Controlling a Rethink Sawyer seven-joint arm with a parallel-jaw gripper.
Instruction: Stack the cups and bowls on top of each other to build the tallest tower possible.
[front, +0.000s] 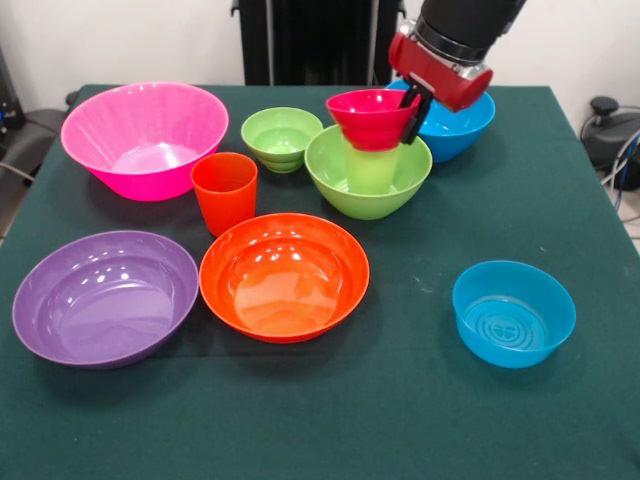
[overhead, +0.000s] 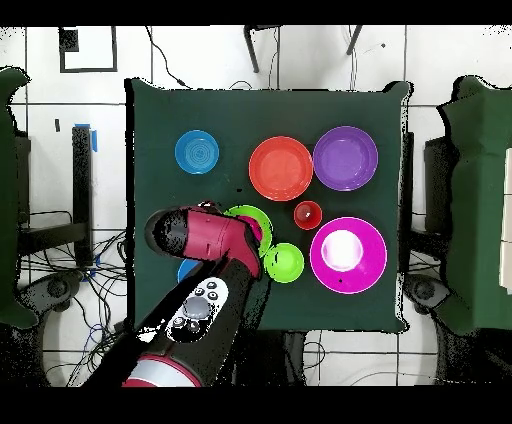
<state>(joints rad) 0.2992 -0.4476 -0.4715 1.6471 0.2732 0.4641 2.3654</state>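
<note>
Stacked so far, we see a lime cup (front: 372, 168) standing upright in the medium green bowl (front: 368, 172) near the middle of the bench (front: 420, 420), with a small red bowl (front: 372, 117) on top. Our hand (front: 414, 112) is closed on the red bowl's rim, one finger inside and one outside. Orange cup (front: 224, 191) stands apart, beside the orange bowl (front: 284, 276).

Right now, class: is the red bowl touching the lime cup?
Touching. The front view shows the red bowl sitting on the lime cup, with no gap between them.
</note>
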